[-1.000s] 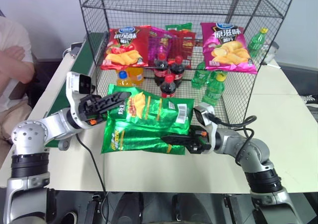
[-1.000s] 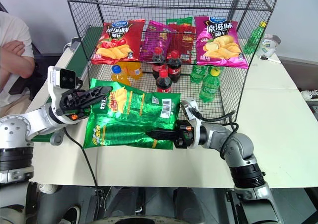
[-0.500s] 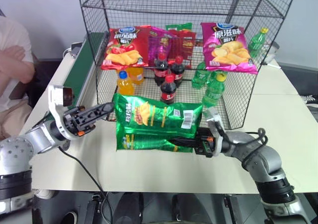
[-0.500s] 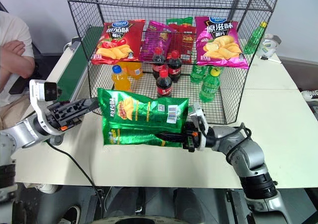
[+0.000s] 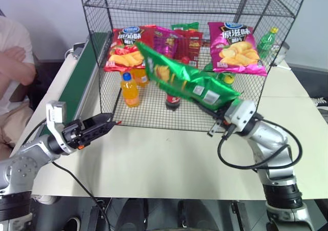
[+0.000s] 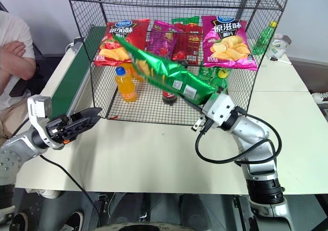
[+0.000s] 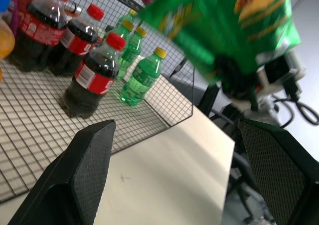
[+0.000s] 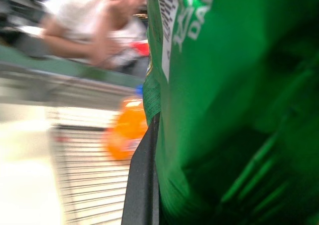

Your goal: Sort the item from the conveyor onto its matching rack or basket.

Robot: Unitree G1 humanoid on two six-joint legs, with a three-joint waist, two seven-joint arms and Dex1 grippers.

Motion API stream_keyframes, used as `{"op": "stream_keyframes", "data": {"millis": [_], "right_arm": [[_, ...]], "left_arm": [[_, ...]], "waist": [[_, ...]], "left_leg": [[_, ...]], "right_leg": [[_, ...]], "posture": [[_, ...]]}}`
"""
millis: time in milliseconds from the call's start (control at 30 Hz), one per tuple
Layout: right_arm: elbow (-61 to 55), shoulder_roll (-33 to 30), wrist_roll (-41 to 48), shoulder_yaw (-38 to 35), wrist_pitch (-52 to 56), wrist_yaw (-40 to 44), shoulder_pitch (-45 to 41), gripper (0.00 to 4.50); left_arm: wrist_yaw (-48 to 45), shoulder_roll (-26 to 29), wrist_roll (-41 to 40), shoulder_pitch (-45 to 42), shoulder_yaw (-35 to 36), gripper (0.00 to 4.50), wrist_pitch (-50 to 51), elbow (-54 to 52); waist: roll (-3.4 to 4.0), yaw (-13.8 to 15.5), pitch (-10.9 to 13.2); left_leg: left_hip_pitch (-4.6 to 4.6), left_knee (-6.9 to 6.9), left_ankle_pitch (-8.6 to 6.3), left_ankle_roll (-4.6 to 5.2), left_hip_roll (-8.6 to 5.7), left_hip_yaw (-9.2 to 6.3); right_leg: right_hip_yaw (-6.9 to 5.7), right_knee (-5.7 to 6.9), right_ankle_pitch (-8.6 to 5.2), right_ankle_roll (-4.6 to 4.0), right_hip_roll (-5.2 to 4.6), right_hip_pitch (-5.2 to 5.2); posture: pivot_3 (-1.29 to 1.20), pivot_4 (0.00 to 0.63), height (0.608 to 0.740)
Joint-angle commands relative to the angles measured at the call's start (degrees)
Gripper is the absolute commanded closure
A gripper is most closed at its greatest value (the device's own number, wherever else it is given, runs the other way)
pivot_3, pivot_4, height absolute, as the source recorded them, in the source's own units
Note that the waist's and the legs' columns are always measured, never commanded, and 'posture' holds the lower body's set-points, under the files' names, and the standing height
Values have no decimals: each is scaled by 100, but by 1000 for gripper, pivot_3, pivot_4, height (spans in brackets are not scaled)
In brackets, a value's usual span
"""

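Right pincer [image 5: 218, 109] clamped on green chip bag [image 5: 179, 77], raised before wire rack [image 5: 97, 46]; left pincer [image 5: 102, 122] spread wide, empty.

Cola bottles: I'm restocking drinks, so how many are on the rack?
3. One cola bottle stands nearer the rack's front edge; two more stand together behind it. The held green chip bag may hide others.

2 head views look down at the wire rack [image 5: 195, 5]; wrist cameras sit close.
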Motion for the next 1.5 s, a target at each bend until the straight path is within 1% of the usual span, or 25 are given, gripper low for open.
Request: {"op": "stream_keyframes", "data": {"millis": [33,67,100,133,233,300,400,467,633,867,1000,1167,1267,1333,1500], "right_arm": [[-169,-222,-837,-200,-559,-601,-363,4500],[-95,-251,-1005,-227,-605,-768,-484,4500],[8,-368,-1375,-196,-792,-932,-605,4500],[78,-415,-1478,-158,-890,-992,-694,4500],[324,-729,-2582,36,-1009,-1432,-978,4500],[495,-874,-3284,285,-971,-1642,-1138,4500],[695,-896,-3795,542,-660,-1775,-1334,4500],[786,-893,-4189,702,-516,-1914,-1534,4500],[1085,-714,-4572,890,63,-2108,-1932,4500],[1973,-457,-5126,1375,612,-2485,-2455,4500],[2554,-255,-5196,1505,725,-2900,-3046,4500],[3044,-523,-5306,1619,685,-3139,-3344,4500],[3083,-473,-5310,1740,725,-3168,-3388,4500],[3070,-321,-5273,1821,834,-3107,-3387,4500],[3083,-238,-5276,1926,978,-3051,-3394,4500]], "left_arm": [[-138,8,188,-105,-61,306,-196,-48],[-141,-10,231,-135,-84,306,-225,-57],[-156,-25,336,-155,-134,306,-336,-91],[-173,-34,425,-170,-179,306,-420,-117],[-146,-86,552,-227,-264,306,-551,-212],[-102,-140,569,-275,-272,306,-586,-247],[-35,-201,579,-290,-287,306,-598,-316],[46,-266,563,-273,-266,306,-604,-386],[196,-391,521,-178,-237,306,-595,-511],[373,-601,544,-124,-272,306,-646,-604],[389,-658,507,-99,-273,306,-650,-686],[263,-552,380,28,-244,306,-528,-971],[135,-417,639,66,-294,306,-761,-1066],[100,-349,724,29,-240,306,-928,-1126],[287,-418,1097,-217,18,306,-1713,-1112]], "waist": [[1,3,0],[1,6,0],[1,6,0],[1,9,0],[1,9,0],[1,8,0],[0,0,0],[0,-1,0],[0,4,0],[0,-15,0],[0,-78,0],[0,-120,0],[0,-133,0],[0,-134,0],[0,-130,0]], "left_leg": [[0,0,0,0,0,0],[0,1,0,0,0,0],[-3,1,0,0,0,0],[-5,1,0,0,0,0],[-14,8,1,0,-2,2],[-19,13,2,1,-3,2],[-26,15,4,-3,-2,5],[-38,18,17,-23,-2,7],[-46,22,23,-33,-2,9],[-45,28,24,-34,-2,9],[-46,30,27,-39,-1,11],[-46,32,31,-45,-2,8],[-46,32,31,-45,-1,8],[-45,32,33,-47,-1,8],[-44,37,35,-51,0,8]], "right_leg": [[0,0,0,0,1,0],[-1,0,0,0,1,0],[-1,0,0,0,2,-3],[-1,0,0,0,2,-5],[-1,6,1,1,2,-14],[-1,10,1,2,3,-19],[1,18,1,2,6,-30],[3,25,1,2,8,-46],[5,38,1,2,9,-59],[5,43,1,2,9,-58],[5,55,1,2,11,-65],[5,61,1,2,11,-64],[6,65,1,2,11,-65],[6,70,1,2,11,-67],[6,85,1,2,13,-70]], "posture": [[0,150,739],[0,150,739],[0,150,739],[0,150,739],[0,150,739],[0,150,739],[0,150,739],[0,150,739],[0,150,739],[0,150,739],[0,150,739],[0,150,739],[0,150,739],[0,150,739],[0,150,739]]}}
